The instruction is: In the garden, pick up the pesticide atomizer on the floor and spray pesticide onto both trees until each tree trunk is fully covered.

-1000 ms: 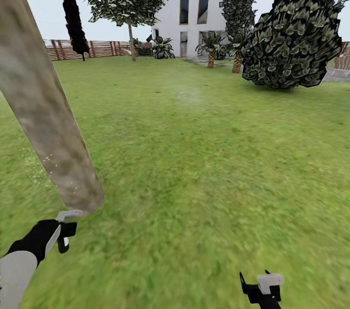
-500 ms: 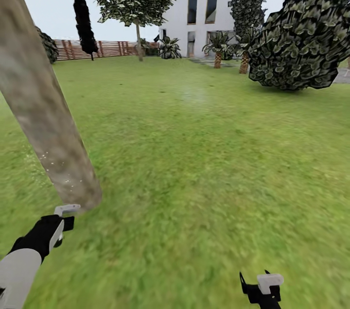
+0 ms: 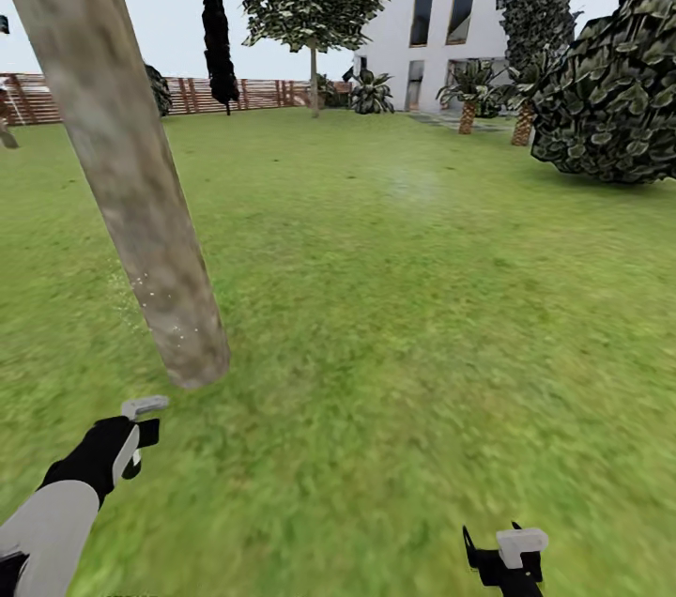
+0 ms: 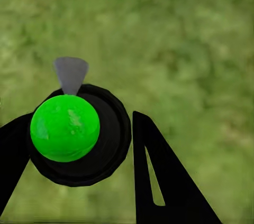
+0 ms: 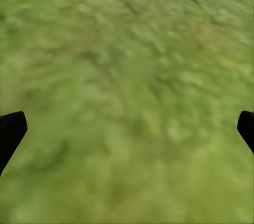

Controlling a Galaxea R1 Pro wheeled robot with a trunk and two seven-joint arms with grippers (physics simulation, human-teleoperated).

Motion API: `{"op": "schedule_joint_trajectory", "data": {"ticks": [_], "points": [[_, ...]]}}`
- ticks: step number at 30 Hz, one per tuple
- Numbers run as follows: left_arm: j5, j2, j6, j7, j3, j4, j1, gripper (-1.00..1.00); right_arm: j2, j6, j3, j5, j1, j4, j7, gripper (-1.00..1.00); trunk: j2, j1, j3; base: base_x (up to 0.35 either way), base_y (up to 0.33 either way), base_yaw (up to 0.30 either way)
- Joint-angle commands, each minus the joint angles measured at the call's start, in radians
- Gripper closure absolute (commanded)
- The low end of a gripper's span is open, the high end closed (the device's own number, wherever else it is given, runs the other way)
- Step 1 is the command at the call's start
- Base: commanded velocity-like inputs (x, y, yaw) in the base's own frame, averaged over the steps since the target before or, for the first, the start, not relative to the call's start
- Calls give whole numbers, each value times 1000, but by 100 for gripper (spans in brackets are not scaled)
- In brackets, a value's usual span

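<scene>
Atomizer held low at the foot of the near tree trunk [image 3: 122,165].

The left gripper [image 4: 79,145] is clamped round the pesticide atomizer [image 4: 65,127], nozzle over the grass [image 3: 394,315] just short of the trunk. The right gripper [image 5: 127,129] hangs spread, holding nothing. Aimed this low, spray could miss the bark, leaving upper trunk bare.

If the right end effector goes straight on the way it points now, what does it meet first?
Probably the grass: between the open fingertips of the right end effector lies only lawn, with nothing in between. How far away it is cannot be judged.
</scene>
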Motion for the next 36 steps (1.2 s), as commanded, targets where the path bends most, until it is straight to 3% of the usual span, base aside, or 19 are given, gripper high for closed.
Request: {"op": "schedule_joint_trajectory", "data": {"ticks": [1,19,31,36], "points": [[-11,-1,5,-3,5,-1,-1,100,0,-4,-8,10,-1,1,-1,-100,0,0,-1,155,-222,277],[-13,-19,4,-2,3,-1,-1,100,0,-4,-8,10,-1,0,-1,-100,0,0,-1,235,-158,102],[-11,-25,4,-3,3,-2,-1,100,0,-4,-8,11,-1,-1,-1,-100,0,0,-1,60,-106,270],[-11,-25,4,-3,3,-3,-1,100,0,-4,-8,10,-1,-1,-1,-100,0,0,-1,101,-225,39]]}}
